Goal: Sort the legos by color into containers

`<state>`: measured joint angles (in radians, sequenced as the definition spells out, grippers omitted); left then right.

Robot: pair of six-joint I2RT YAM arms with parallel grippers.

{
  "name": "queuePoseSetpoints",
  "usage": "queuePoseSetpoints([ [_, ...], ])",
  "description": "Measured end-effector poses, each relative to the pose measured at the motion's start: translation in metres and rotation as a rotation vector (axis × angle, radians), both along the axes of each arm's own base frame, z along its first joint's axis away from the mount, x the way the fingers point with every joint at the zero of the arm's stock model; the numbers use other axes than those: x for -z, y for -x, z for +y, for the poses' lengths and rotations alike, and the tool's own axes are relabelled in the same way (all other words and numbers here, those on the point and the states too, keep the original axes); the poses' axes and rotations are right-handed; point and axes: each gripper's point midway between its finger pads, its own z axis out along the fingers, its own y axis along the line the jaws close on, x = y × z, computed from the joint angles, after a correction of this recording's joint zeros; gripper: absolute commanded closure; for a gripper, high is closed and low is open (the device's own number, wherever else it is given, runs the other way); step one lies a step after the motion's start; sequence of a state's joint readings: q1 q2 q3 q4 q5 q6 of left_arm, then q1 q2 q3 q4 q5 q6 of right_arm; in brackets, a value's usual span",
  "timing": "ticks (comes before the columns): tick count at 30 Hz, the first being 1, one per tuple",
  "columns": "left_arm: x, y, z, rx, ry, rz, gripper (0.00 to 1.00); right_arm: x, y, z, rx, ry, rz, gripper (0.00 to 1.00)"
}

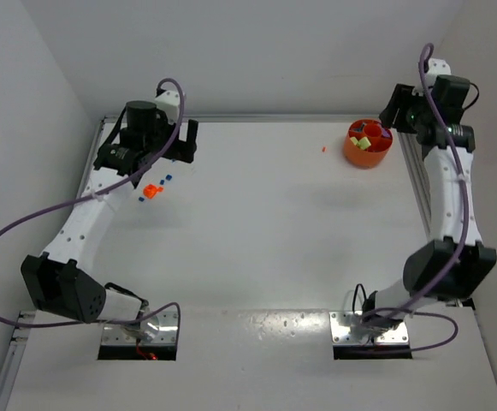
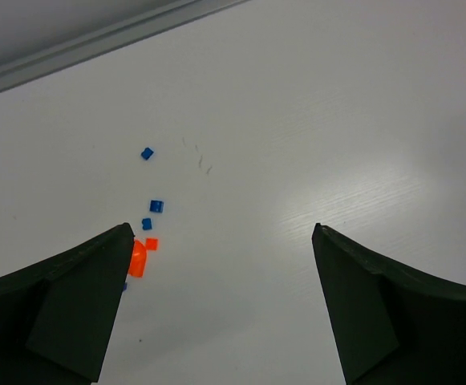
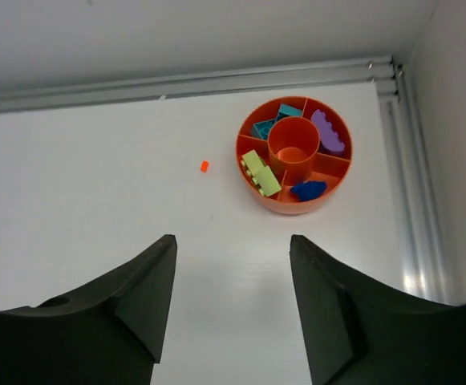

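- Left jaws stand spread wide with nothing between them; the right jaws are parted too and equally empty.
- Right against the finger on the left of the left wrist view lies an orange-red brick (image 2: 137, 258), partly hidden behind that finger, with a smaller orange piece (image 2: 151, 243) just beside it.
- Slightly farther ahead, just inside the left edge of the gap, sit two blue bricks (image 2: 156, 206) close together and a third blue brick (image 2: 147, 153) beyond them on the table (image 2: 313, 112).
- Ahead of the right jaws, a little right of their gap, is the orange bowl (image 3: 285, 204), holding yellow-green bricks (image 3: 261, 172), a dark blue brick (image 3: 308, 190), a purple brick (image 3: 329, 132) and teal bricks (image 3: 269, 124) in separate compartments.
- Left of the bowl, apart from it, lies a stray orange brick (image 3: 204, 166).
- Risk: the loose bricks near the left jaws lie at the left edge of their gap, so a straight descent would likely pinch nothing or shove the orange-red brick aside; the paired blue bricks could be caught together.
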<state>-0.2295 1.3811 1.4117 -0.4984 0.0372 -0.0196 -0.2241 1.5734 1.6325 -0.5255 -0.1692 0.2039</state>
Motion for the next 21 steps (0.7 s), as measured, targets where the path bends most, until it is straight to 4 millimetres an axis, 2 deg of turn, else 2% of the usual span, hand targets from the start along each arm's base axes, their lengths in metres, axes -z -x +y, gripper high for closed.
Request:
queuePoseSetpoints([
  [2, 0.002, 0.006, 0.001, 0.036, -0.028, 0.013, 0.00, -0.016, 0.020, 0.006, -0.049, 0.068, -0.058, 0.30],
  [3, 0.005, 0.008, 0.000, 0.055, -0.037, 0.026, 0.00, -0.018, 0.029, 0.008, -0.065, 0.095, -0.072, 0.28],
  [6, 0.021, 0.014, 0.004, 0.088, -0.057, 0.066, 0.00, -0.009, 0.047, 0.010, -0.120, 0.168, -0.059, 0.28],
  [7, 0.030, 0.016, 0.006, 0.092, -0.063, 0.087, 0.00, -0.002, 0.049, 0.011, -0.149, 0.188, -0.036, 0.24],
  [10, 0.061, 0.024, 0.014, 0.103, -0.064, 0.163, 0.00, 0.026, 0.049, 0.021, -0.277, 0.200, 0.082, 0.21],
  [11, 0.071, 0.028, 0.016, 0.107, -0.065, 0.186, 0.00, 0.035, 0.047, 0.025, -0.317, 0.187, 0.124, 0.25],
  [14, 0.093, 0.030, 0.018, 0.110, -0.070, 0.240, 0.14, 0.073, 0.038, 0.035, -0.422, 0.129, 0.252, 0.31],
  [18, 0.110, 0.011, 0.021, 0.105, -0.089, 0.292, 0.24, 0.135, 0.048, 0.057, -0.519, 0.017, 0.457, 0.32],
  [21, 0.112, -0.018, 0.030, 0.074, -0.090, 0.317, 0.35, 0.153, 0.056, 0.077, -0.570, -0.020, 0.534, 0.32],
])
